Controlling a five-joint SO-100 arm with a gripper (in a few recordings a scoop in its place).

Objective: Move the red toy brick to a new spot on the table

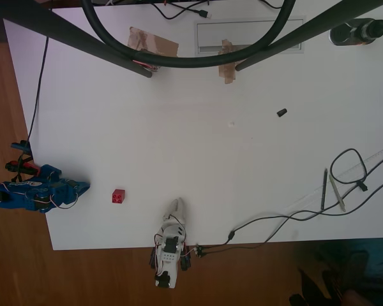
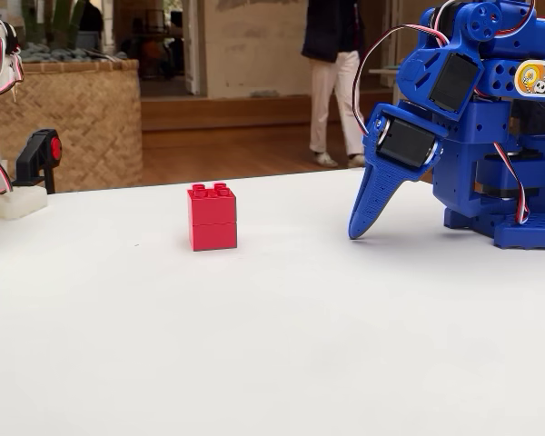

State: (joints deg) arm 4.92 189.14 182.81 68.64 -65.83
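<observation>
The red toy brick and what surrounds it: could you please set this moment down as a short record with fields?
brick: red toy brick stands upright, studs up, on the white table, near its lower left corner in the overhead view
blue arm: gripper points down, tip at the table, to the left of the brick in the overhead view, apart from it
jaws: look closed, holding nothing
white arm: white arm lies at the lower table edge in the overhead view
other items: small black piece, pens, cable, brown tape
</observation>
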